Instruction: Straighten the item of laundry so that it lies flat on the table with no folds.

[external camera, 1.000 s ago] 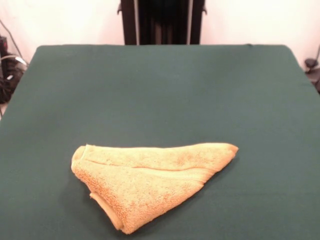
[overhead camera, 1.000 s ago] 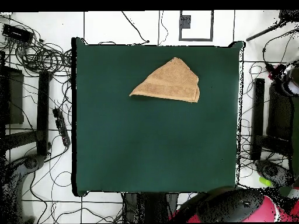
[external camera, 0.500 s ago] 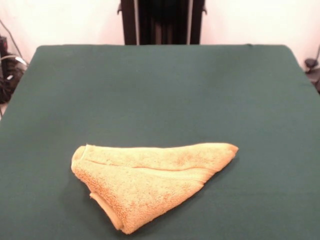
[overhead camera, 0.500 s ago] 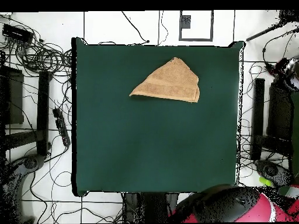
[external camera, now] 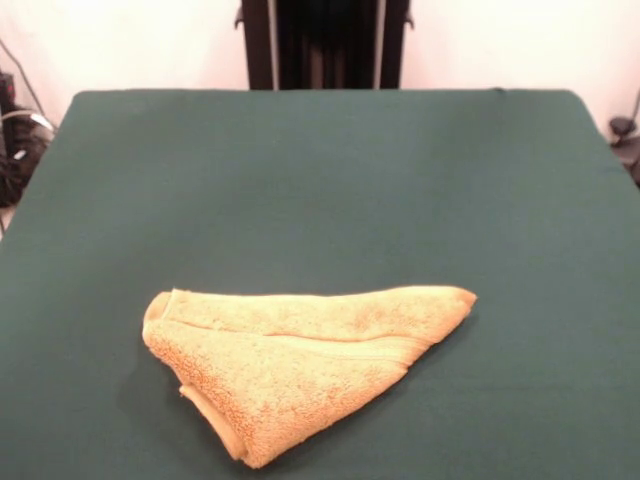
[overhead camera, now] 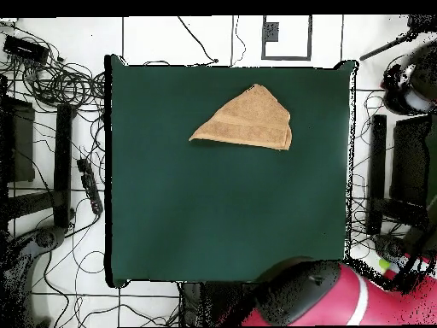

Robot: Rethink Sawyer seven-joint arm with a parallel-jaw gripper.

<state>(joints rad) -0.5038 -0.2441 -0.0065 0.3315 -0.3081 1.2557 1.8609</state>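
Observation:
The orange-yellow towel lies on the green table near its front edge, folded over itself into a rough triangle with a hemmed band across it. In the overhead view the towel lies toward the top of the table, right of centre. Part of the red and black arm shows at the bottom right, off the table. The gripper shows at the top right of the overhead view, off the table.
The black pedestal stands behind the table's far edge. Cables and stands crowd the floor left of the table. Dark equipment stands to its right.
In the overhead view the red and black arm body has shifted left along the bottom edge and shows larger. The towel has not moved.

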